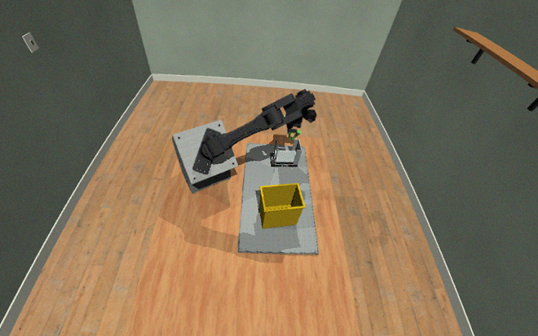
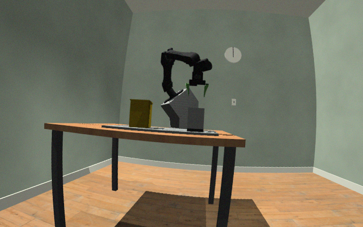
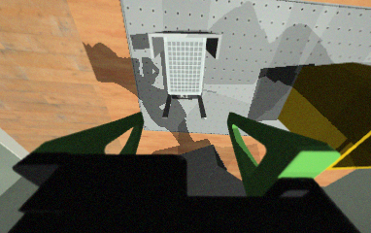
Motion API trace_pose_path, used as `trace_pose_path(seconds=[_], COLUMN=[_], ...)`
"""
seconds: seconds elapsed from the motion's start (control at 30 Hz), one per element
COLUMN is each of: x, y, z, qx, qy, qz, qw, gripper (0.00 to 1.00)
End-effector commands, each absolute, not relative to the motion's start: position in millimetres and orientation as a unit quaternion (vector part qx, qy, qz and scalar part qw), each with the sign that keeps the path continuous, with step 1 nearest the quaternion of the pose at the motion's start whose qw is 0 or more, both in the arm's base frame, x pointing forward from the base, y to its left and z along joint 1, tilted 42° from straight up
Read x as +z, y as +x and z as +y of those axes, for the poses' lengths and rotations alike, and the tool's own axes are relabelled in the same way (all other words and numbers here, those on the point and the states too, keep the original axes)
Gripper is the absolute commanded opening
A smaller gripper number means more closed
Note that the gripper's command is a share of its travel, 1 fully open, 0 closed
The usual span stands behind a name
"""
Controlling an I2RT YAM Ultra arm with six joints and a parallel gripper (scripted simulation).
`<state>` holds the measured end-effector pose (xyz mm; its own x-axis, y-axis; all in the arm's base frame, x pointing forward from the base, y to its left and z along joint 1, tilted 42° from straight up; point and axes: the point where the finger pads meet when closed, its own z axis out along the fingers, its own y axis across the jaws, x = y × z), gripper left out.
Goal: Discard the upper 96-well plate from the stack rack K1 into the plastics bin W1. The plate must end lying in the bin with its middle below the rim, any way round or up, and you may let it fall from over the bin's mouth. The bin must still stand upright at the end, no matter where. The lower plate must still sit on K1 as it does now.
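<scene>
Wrist view gives you the tool's two green fingers spread wide with nothing between them, and past them you look down on the stack rack K1 standing on the grey perforated mat. You can see the white gridded face of the upper 96-well plate sitting in the rack; the lower plate beneath it is hidden from you. To the right in that view you catch a corner of the yellow plastics bin W1, upright on the same mat. From the top view you find the tool hanging just beyond the far edge of the rack, off the mat's end and apart from the plate. The bin stands near the middle of the mat, well apart from the rack, its mouth open upward. The dark arm reaches out from its grey base plate beside the mat. In the exterior view you see the tool pointing straight down above the grey rack, its fingers not touching it, while the bin stands to the left on the wooden desk.
</scene>
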<state>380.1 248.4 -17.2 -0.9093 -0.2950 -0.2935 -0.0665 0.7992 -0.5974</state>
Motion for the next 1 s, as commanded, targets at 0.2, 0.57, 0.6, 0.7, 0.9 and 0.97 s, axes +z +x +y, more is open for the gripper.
trace_pose_path(seconds=[0.2, 0.57, 0.6, 0.7, 0.9, 0.97], x=[2.0, 2.0, 2.0, 2.0, 2.0, -1.3], y=[384.6, 384.6, 384.6, 384.6, 384.6, 387.3], z=[266.1, 266.1, 266.1, 266.1, 266.1, 266.7], qx=[-0.283, -0.283, -0.283, -0.283, -0.283, -0.281], qy=[-0.094, -0.094, -0.094, -0.094, -0.094, -0.094], qz=[0.929, 0.929, 0.929, 0.929, 0.929, 0.929], qw=[0.218, 0.218, 0.218, 0.218, 0.218, 0.221], gripper=[1.0, 1.0, 1.0, 1.0, 1.0, 1.0])
